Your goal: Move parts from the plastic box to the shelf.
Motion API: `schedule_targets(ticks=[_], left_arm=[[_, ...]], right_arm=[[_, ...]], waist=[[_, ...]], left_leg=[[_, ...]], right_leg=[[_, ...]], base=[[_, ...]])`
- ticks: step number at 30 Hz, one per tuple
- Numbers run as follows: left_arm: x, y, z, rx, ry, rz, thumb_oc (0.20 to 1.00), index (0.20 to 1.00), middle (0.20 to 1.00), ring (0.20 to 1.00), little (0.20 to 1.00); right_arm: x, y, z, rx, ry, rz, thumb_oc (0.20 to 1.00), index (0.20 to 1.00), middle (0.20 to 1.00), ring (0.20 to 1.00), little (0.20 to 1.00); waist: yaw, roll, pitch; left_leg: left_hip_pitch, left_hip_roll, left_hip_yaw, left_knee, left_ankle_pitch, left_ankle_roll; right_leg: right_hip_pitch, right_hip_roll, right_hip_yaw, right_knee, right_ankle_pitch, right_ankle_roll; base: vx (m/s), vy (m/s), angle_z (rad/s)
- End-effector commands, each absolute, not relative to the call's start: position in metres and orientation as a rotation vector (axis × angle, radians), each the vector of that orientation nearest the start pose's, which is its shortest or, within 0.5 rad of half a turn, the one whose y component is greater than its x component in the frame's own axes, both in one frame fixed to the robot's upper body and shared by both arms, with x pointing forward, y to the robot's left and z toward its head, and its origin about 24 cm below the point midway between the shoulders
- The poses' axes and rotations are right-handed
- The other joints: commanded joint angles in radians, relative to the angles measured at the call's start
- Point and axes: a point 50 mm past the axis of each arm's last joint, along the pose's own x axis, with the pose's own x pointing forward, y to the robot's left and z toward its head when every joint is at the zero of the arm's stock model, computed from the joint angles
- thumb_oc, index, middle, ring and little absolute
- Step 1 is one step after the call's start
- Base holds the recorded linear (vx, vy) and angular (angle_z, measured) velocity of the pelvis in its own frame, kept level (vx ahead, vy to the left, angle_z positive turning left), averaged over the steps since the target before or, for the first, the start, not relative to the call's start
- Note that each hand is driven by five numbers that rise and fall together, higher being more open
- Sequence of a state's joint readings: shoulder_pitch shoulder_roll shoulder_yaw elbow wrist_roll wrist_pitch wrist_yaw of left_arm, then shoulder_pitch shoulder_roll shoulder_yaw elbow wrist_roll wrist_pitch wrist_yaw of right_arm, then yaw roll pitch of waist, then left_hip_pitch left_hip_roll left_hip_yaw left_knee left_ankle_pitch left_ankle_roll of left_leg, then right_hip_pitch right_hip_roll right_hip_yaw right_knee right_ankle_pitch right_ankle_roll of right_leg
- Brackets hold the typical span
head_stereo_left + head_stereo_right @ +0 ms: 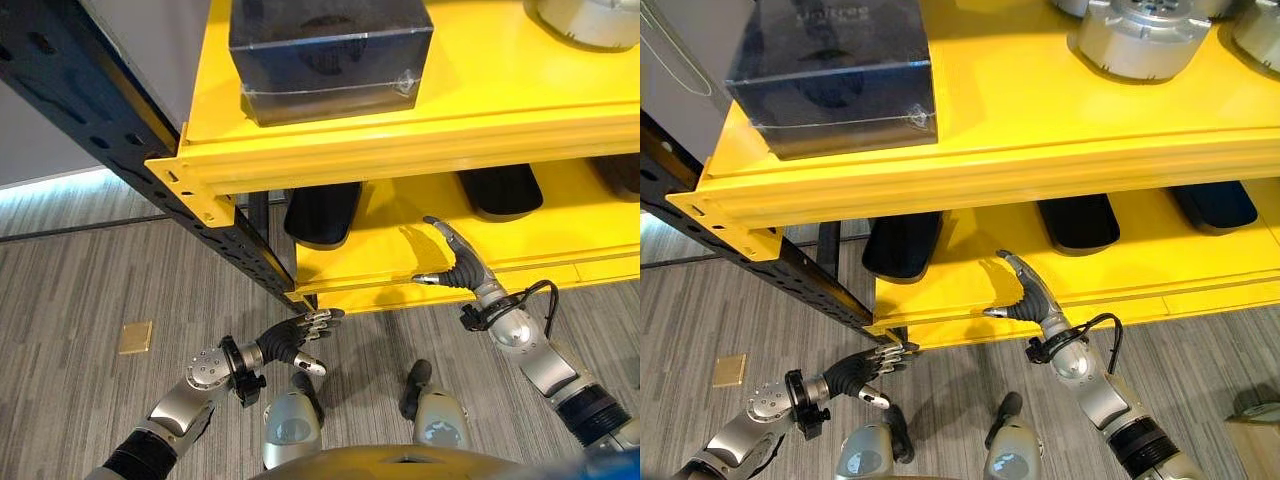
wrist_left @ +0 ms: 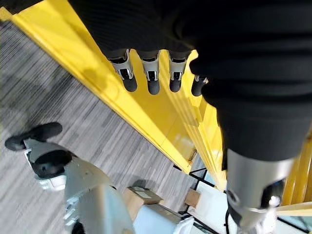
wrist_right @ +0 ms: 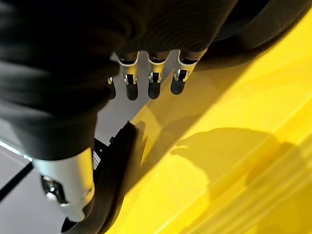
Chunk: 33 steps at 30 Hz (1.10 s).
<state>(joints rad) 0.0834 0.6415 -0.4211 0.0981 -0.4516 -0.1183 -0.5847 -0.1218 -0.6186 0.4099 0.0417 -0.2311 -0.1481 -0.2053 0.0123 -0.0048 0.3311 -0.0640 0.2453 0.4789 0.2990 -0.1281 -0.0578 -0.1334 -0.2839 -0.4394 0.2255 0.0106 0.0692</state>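
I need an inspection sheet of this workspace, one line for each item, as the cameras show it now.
Surface: yellow shelf, two levels, on a dark upright; grey striped floor.
Job's things: black parts lie on the lower level; silver round parts stand on the upper level.
Clutter: dark box on the upper level; small tan square on the floor.
Robot hands: left robot hand open, empty, near the shelf corner; right robot hand open, empty, over the lower level.
Cables: black cable looped at the right robot wrist.
Surroundings: cardboard boxes on the floor.
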Motion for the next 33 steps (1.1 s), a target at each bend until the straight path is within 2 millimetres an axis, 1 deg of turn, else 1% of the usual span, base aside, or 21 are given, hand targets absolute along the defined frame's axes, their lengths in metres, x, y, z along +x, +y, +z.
schedule_targets(ticks=[1, 2, 3, 4, 5, 6, 7, 9, 10, 13, 14, 15, 16, 17, 19, 20, 21, 23, 25, 28, 33], left_arm=[[0.193, 0.163, 0.013, 0.050, 0.219, -0.940, 1.000, 1.000, 1.000, 1.000, 1.000], [0.192, 0.163, 0.012, 0.050, 0.221, -0.937, 1.000, 1.000, 1.000, 1.000, 1.000], [0.191, 0.164, 0.012, 0.054, 0.223, -0.926, 1.000, 1.000, 1.000, 1.000, 1.000], [0.192, 0.165, 0.011, 0.071, 0.230, -0.914, 1.000, 1.000, 1.000, 1.000, 1.000], [0.192, 0.164, 0.012, 0.073, 0.234, -0.920, 1.000, 1.000, 1.000, 1.000, 1.000], [0.195, 0.164, 0.015, 0.060, 0.233, -0.914, 1.000, 1.000, 1.000, 1.000, 1.000], [0.196, 0.163, 0.016, 0.055, 0.237, -0.909, 1.000, 1.000, 1.000, 1.000, 1.000], [0.195, 0.164, 0.013, 0.040, 0.246, -0.865, 1.000, 1.000, 1.000, 1.000, 1.000], [0.194, 0.163, 0.011, 0.005, 0.241, -0.843, 1.000, 1.000, 1.000, 1.000, 1.000], [0.189, 0.162, 0.011, -0.038, 0.235, -0.847, 1.000, 1.000, 1.000, 1.000, 1.000], [0.188, 0.160, 0.011, -0.051, 0.231, -0.856, 1.000, 1.000, 1.000, 1.000, 1.000], [0.188, 0.160, 0.011, -0.052, 0.230, -0.856, 1.000, 1.000, 1.000, 1.000, 1.000], [0.189, 0.160, 0.012, -0.041, 0.218, -0.872, 1.000, 1.000, 1.000, 1.000, 1.000], [0.192, 0.160, 0.014, -0.040, 0.209, -0.879, 1.000, 1.000, 1.000, 1.000, 1.000], [0.195, 0.159, 0.017, -0.058, 0.190, -0.885, 1.000, 1.000, 1.000, 1.000, 1.000], [0.195, 0.158, 0.017, -0.068, 0.189, -0.888, 1.000, 1.000, 1.000, 1.000, 1.000], [0.194, 0.156, 0.014, -0.047, 0.204, -0.872, 1.000, 1.000, 1.000, 1.000, 1.000], [0.194, 0.153, 0.010, -0.030, 0.211, -0.862, 1.000, 1.000, 1.000, 1.000, 1.000], [0.191, 0.152, 0.008, -0.079, 0.216, -0.842, 1.000, 1.000, 1.000, 1.000, 1.000], [0.189, 0.155, 0.006, -0.074, 0.230, -0.824, 1.000, 1.000, 1.000, 1.000, 1.000], [0.184, 0.162, 0.001, -0.071, 0.240, -0.801, 1.000, 1.000, 1.000, 1.000, 1.000]], right_arm=[[0.258, -0.155, 0.103, -0.883, -0.499, 0.324, 1.000, 1.000, 1.000, 1.000, 1.000], [0.258, -0.154, 0.104, -0.883, -0.506, 0.329, 1.000, 1.000, 1.000, 1.000, 1.000], [0.256, -0.152, 0.108, -0.891, -0.544, 0.341, 1.000, 1.000, 1.000, 1.000, 1.000], [0.251, -0.148, 0.109, -0.882, -0.573, 0.347, 1.000, 1.000, 1.000, 1.000, 1.000], [0.251, -0.147, 0.109, -0.878, -0.568, 0.335, 1.000, 1.000, 1.000, 1.000, 1.000], [0.250, -0.148, 0.111, -0.876, -0.573, 0.320, 1.000, 1.000, 1.000, 1.000, 1.000], [0.249, -0.151, 0.111, -0.874, -0.578, 0.304, 1.000, 1.000, 1.000, 1.000, 1.000], [0.251, -0.154, 0.111, -0.874, -0.579, 0.270, 1.000, 1.000, 1.000, 1.000, 1.000], [0.254, -0.154, 0.113, -0.881, -0.593, 0.263, 1.000, 1.000, 1.000, 1.000, 1.000], [0.257, -0.155, 0.117, -0.902, -0.600, 0.237, 1.000, 1.000, 1.000, 1.000, 1.000], [0.259, -0.157, 0.119, -0.904, -0.588, 0.210, 1.000, 1.000, 1.000, 1.000, 1.000], [0.260, -0.157, 0.120, -0.904, -0.588, 0.209, 1.000, 1.000, 1.000, 1.000, 1.000], [0.263, -0.163, 0.125, -0.908, -0.578, 0.181, 1.000, 1.000, 1.000, 1.000, 1.000], [0.265, -0.164, 0.126, -0.906, -0.583, 0.176, 1.000, 1.000, 1.000, 1.000, 1.000], [0.266, -0.164, 0.129, -0.909, -0.609, 0.161, 1.000, 1.000, 1.000, 1.000, 1.000], [0.265, -0.164, 0.128, -0.913, -0.615, 0.151, 1.000, 1.000, 1.000, 1.000, 1.000], [0.263, -0.162, 0.123, -0.927, -0.608, 0.141, 1.000, 1.000, 1.000, 1.000, 1.000], [0.263, -0.161, 0.120, -0.923, -0.600, 0.136, 1.000, 1.000, 1.000, 1.000, 1.000], [0.260, -0.158, 0.121, -0.913, -0.633, 0.145, 1.000, 1.000, 1.000, 1.000, 1.000], [0.258, -0.154, 0.122, -0.917, -0.652, 0.182, 1.000, 1.000, 1.000, 1.000, 1.000], [0.252, -0.132, 0.132, -0.925, -0.753, 0.339, 1.000, 1.000, 1.000, 1.000, 1.000]], waist=[[0.044, -0.016, -0.025], [0.048, -0.014, -0.027], [0.054, -0.013, -0.027], [0.046, -0.006, -0.030], [0.038, -0.002, -0.032], [0.033, -0.006, -0.035], [0.033, -0.015, -0.039], [0.041, -0.020, -0.040], [0.045, -0.013, -0.042], [0.043, -0.001, -0.043], [0.043, 0.002, -0.034], [0.040, 0.005, -0.034], [0.029, -0.001, -0.026], [0.026, -0.003, -0.026], [0.026, -0.001, -0.025], [0.024, 0.002, -0.028], [0.021, 0.011, -0.035], [0.020, 0.010, -0.043], [0.024, 0.009, -0.056], [0.031, 0.012, -0.066], [0.068, 0.015, -0.053]], left_leg=[[0.066, 0.100, 0.050, -0.022, 0.045, -0.013], [0.077, 0.101, 0.042, -0.024, 0.031, -0.023], [0.087, 0.101, 0.052, -0.033, 0.034, -0.021], [0.061, 0.086, 0.033, -0.035, 0.048, 0.010], [0.039, 0.079, 0.001, -0.021, 0.045, 0.022], [0.019, 0.072, -0.031, -0.003, 0.041, 0.030], [0.004, 0.072, -0.048, 0.011, 0.038, 0.025], [-0.017, 0.107, -0.088, 0.033, 0.050, -0.010], [-0.011, 0.138, -0.105, 0.003, 0.084, -0.039], [0.006, 0.175, -0.094, -0.060, 0.134, -0.075], [-0.007, 0.191, -0.102, -0.056, 0.179, -0.093], [-0.010, 0.194, -0.105, -0.056, 0.182, -0.095], [-0.006, 0.170, -0.066, -0.004, 0.104, -0.062], [0.000, 0.150, -0.045, 0.024, 0.064, -0.041], [-0.008, 0.128, -0.034, 0.062, 0.041, -0.028], [-0.002, 0.119, -0.031, 0.042, 0.044, -0.026], [0.011, 0.117, -0.049, 0.016, 0.074, -0.034], [0.022, 0.115, -0.061, 0.004, 0.080, -0.033], [0.037, 0.106, -0.068, -0.015, 0.074, -0.031], [0.042, 0.098, -0.072, -0.032, 0.075, -0.027], [0.034, 0.097, -0.083, -0.036, 0.075, -0.028]], right_leg=[[0.030, -0.156, -0.052, 0.024, 0.014, 0.147], [0.032, -0.162, -0.051, 0.036, 0.004, 0.159], [0.024, -0.175, -0.062, 0.070, 0.001, 0.159], [-0.006, -0.138, -0.004, 0.177, -0.063, 0.138], [-0.024, -0.102, 0.050, 0.269, -0.126, 0.127], [-0.039, -0.081, 0.087, 0.307, -0.169, 0.116], [-0.029, -0.060, 0.091, 0.278, -0.178, 0.101], [0.000, -0.028, 0.085, 0.220, -0.170, 0.081], [0.005, -0.006, 0.087, 0.188, -0.162, 0.068], [0.022, 0.004, 0.072, 0.131, -0.149, 0.069], [0.027, 0.011, 0.077, 0.106, -0.140, 0.064], [0.029, 0.015, 0.074, 0.102, -0.138, 0.063], [0.032, -0.008, 0.048, 0.104, -0.146, 0.065], [0.026, -0.026, 0.033, 0.111, -0.145, 0.067], [0.022, -0.029, 0.021, 0.121, -0.145, 0.062], [0.024, -0.023, 0.018, 0.112, -0.139, 0.062], [0.037, -0.003, 0.030, 0.109, -0.138, 0.057], [0.050, 0.002, 0.042, 0.101, -0.135, 0.058], [0.062, 0.000, 0.049, 0.087, -0.129, 0.064], [0.063, -0.007, 0.048, 0.081, -0.119, 0.069], [0.053, -0.032, 0.024, 0.102, -0.120, 0.080]], base=[[0.04, -0.015, -0.30], [0.04, -0.029, -0.55], [0.00, -0.127, -0.77], [-0.01, -0.194, -0.70], [0.04, -0.303, -0.14], [0.11, -0.330, 0.44], [0.14, -0.463, 0.84], [0.14, -0.464, 0.83], [0.09, -0.303, 0.46], [0.01, -0.151, 0.03], [-0.04, -0.076, 0.11], [-0.11, -0.082, 0.26], [-0.15, -0.056, 0.31], [-0.22, -0.055, 0.33], [-0.16, 0.007, 0.22], [-0.04, 0.089, 0.27], [0.01, 0.101, 0.30], [0.04, 0.101, 0.21], [0.03, 0.101, 0.01], [0.00, 0.068, 0.02], [-0.07, 0.033, 0.13]])
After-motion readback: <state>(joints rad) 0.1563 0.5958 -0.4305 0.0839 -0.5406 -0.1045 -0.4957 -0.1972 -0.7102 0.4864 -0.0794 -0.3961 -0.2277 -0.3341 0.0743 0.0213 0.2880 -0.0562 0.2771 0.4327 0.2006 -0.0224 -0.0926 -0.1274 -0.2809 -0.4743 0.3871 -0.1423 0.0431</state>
